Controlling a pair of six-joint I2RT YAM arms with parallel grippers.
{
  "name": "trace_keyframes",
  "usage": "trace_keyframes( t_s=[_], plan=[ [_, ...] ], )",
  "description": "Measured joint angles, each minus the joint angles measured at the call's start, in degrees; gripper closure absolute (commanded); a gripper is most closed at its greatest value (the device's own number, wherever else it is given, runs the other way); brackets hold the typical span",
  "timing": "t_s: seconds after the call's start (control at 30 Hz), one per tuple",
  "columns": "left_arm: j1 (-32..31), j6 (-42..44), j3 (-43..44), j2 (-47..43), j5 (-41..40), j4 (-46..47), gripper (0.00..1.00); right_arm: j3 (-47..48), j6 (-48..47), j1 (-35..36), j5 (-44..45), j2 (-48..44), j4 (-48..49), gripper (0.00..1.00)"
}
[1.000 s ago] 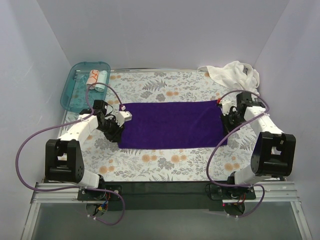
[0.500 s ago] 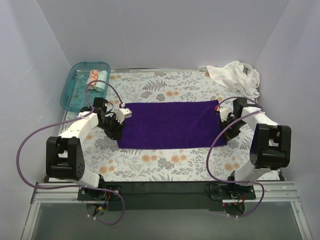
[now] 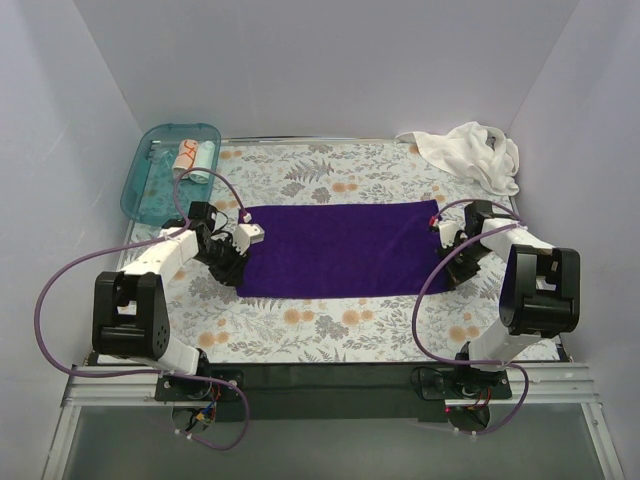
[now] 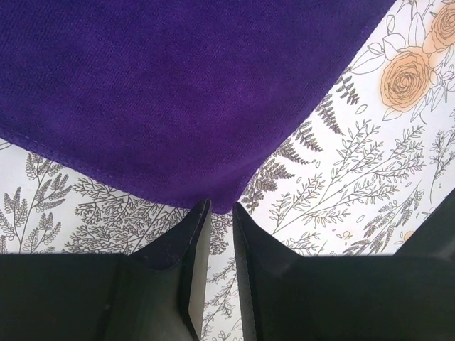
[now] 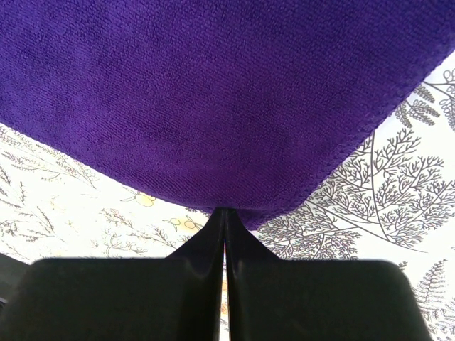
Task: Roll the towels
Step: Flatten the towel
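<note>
My claw [image 5: 224, 213] reaches up from 6 o'clock, its two black fingers [image 5: 199, 249] pressed together with only a hairline seam between them. Their tips meet the corner of the purple towel [image 5: 213, 92], which points down at me. I cannot tell whether any cloth is caught in the seam. The towel lies flat and fills everything from 9 through 12 to 2 o'clock, with a stitched hem along both edges that run into the corner. The floral sheet [image 5: 398, 192] shows beneath it: dark ferns at 4 o'clock, faint sprigs and small yellow blooms at 8 o'clock.
</note>
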Motion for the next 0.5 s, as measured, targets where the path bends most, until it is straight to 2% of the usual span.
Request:
trace_keyframes(
  t_s=[0.5],
  plan=[
    [-0.9, 0.4, -0.3, 1.5, -0.1, 0.6, 0.85, -0.4, 0.8, 0.0, -0.2, -0.5, 0.6, 0.99]
  ],
)
